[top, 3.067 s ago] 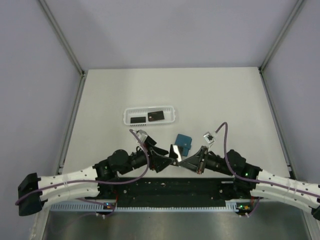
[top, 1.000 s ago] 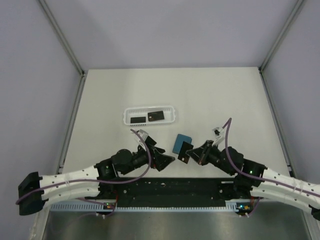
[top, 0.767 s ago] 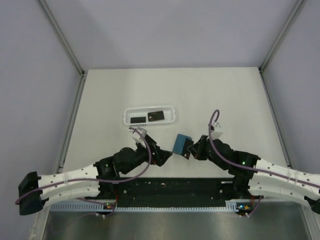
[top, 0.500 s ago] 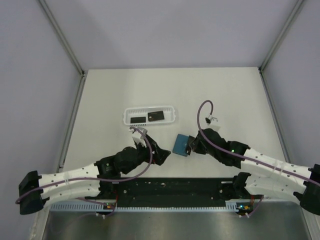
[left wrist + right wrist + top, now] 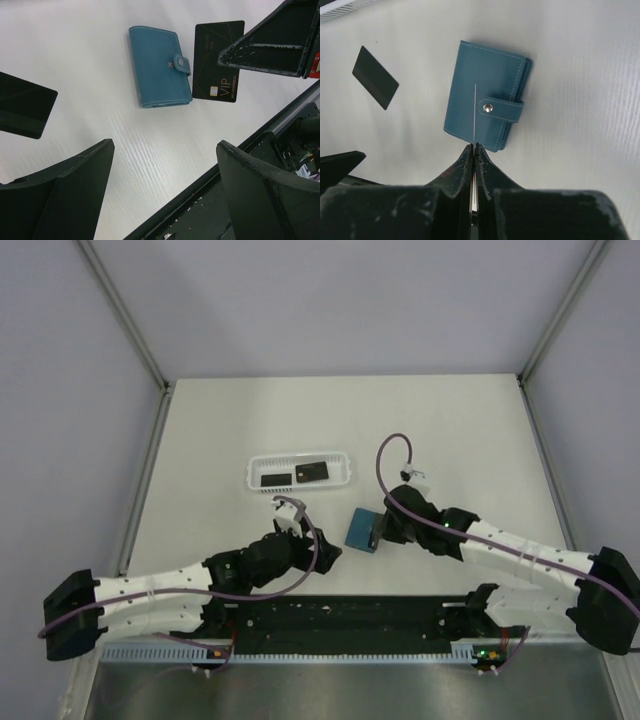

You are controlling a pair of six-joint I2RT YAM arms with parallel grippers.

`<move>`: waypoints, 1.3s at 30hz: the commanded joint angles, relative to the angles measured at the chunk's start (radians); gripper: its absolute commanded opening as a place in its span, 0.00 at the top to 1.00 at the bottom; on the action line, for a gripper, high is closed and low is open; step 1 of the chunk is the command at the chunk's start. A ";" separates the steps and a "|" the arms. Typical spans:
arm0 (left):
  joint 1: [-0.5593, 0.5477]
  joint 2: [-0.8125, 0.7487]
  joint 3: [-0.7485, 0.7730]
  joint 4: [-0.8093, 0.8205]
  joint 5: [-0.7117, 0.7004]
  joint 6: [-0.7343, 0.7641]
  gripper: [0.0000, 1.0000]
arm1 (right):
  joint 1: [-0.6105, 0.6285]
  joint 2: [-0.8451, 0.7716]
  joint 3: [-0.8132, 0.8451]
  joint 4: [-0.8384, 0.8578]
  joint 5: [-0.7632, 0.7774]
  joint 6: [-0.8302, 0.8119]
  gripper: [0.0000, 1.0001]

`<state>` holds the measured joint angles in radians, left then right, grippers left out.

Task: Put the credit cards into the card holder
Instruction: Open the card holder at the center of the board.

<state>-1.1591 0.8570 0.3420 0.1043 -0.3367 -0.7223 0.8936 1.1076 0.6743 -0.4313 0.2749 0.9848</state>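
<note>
The right gripper (image 5: 474, 147) is clamped on a thin black credit card (image 5: 218, 61) with a gold VIP mark. It holds the card edge-on over the small teal-blue leather card holder (image 5: 487, 102); whether they touch I cannot tell. The holder lies by the middle of the table's near edge, its snap tab fastened. The left gripper (image 5: 165, 145) hangs with its fingers wide apart, and a second black card (image 5: 375, 77) lies flat nearby. Two more black cards (image 5: 314, 471) sit in the white slotted basket tray (image 5: 300, 454) toward the left edge. I judge that nothing is stowed yet and the holder needs opening first. Room is tight between the arms, with open tabletop toward the far edge.
</note>
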 commanded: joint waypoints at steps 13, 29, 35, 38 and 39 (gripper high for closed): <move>0.004 -0.012 0.012 0.057 0.038 0.006 0.13 | -0.038 0.336 0.311 -0.104 -0.011 -0.072 1.00; 0.009 0.000 0.009 0.067 0.041 0.020 0.13 | -0.065 0.213 0.217 -0.225 0.040 -0.028 1.00; 0.024 0.059 0.035 0.064 0.033 0.026 0.13 | -0.067 0.160 0.165 -0.231 0.049 -0.011 1.00; 0.061 0.096 0.049 0.066 0.074 0.017 0.17 | -0.073 0.155 0.143 -0.230 0.049 -0.006 1.00; 0.074 0.108 0.055 0.070 0.093 0.015 0.19 | -0.077 0.152 0.136 -0.230 0.044 -0.003 1.00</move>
<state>-1.1290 0.9287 0.3443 0.1276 -0.2970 -0.7082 0.8333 1.2919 0.8310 -0.6559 0.2951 0.9627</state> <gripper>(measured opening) 0.844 0.007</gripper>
